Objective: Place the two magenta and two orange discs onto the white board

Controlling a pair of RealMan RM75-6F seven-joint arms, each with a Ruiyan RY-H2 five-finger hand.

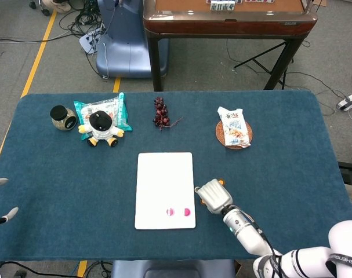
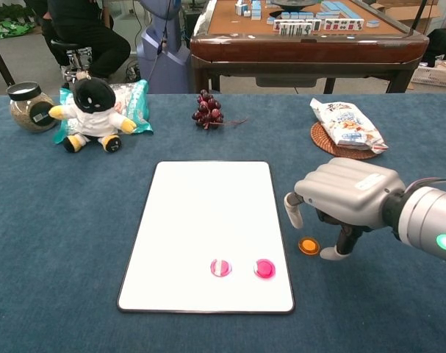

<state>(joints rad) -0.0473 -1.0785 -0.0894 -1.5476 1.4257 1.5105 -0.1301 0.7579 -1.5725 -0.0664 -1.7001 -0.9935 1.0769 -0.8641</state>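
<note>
So, nearest the robot: two magenta discs sit side by side on the near end of the white board (image 2: 208, 213), the left magenta disc (image 2: 220, 268) striped pale, the right magenta disc (image 2: 264, 268) solid. Board lies flat on the blue table (image 2: 76, 243).

At 3 o'clock from the right disc, just off the board's edge, one orange disc (image 2: 308, 245) lies on the cloth. Two orange discs show. Right hand (image 2: 345, 203) hovers over the nearer one, knuckles up, fingers curled downward and parted, holding nothing; one fingertip (image 2: 330, 254) sits just beside the disc, contact not clear. In the head view the hand (image 1: 213, 196) covers most of the disc.

Left hand (image 1: 0, 200): only two pale fingertips show at the table's left edge, apart, nothing between them.

Further out, all well clear of the board: snack bag (image 2: 345, 124) on a woven coaster (image 2: 333, 145) at 1 o'clock, grape bunch (image 2: 207, 108) at 12, plush penguin (image 2: 92, 105) leaning on a teal packet (image 2: 134, 101) at 10, lidded jar (image 2: 28, 107) beside it. Beyond the table, a mahjong table (image 2: 303, 40).
</note>
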